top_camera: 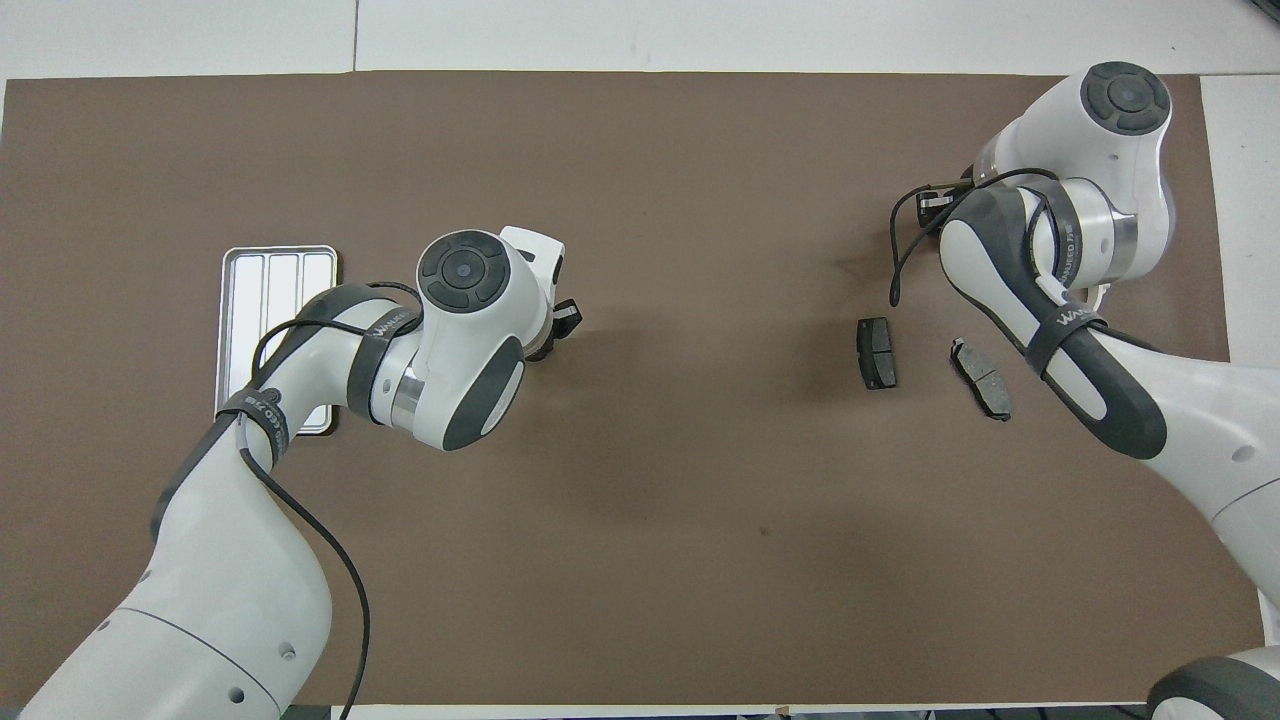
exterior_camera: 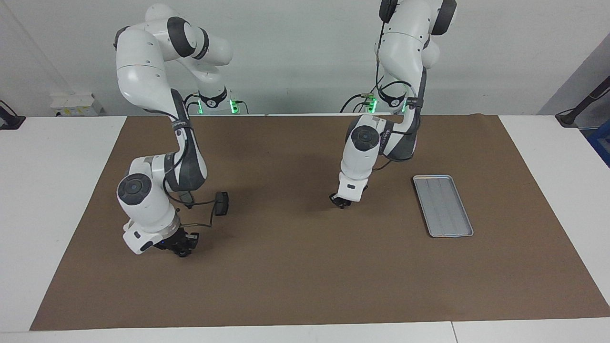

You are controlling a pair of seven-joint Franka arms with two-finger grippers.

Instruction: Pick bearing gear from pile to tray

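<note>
The silver tray (exterior_camera: 443, 206) lies on the brown mat toward the left arm's end; in the overhead view the left arm covers part of the tray (top_camera: 270, 290). Two dark grey brake pads (top_camera: 877, 352) (top_camera: 982, 378) of the pile lie toward the right arm's end; both show in the facing view (exterior_camera: 221, 202). My right gripper (exterior_camera: 183, 247) is down low at the mat, beside the pads and farther from the robots; in the overhead view only a bit of it (top_camera: 935, 203) shows under the wrist. My left gripper (exterior_camera: 341, 202) hangs low over bare mat (top_camera: 562, 322) beside the tray. No bearing gear, white bracket or small black pieces show.
The brown mat (exterior_camera: 305, 276) covers most of the white table (exterior_camera: 52, 190). A black cable loops off the right wrist (top_camera: 900, 250) over the pads.
</note>
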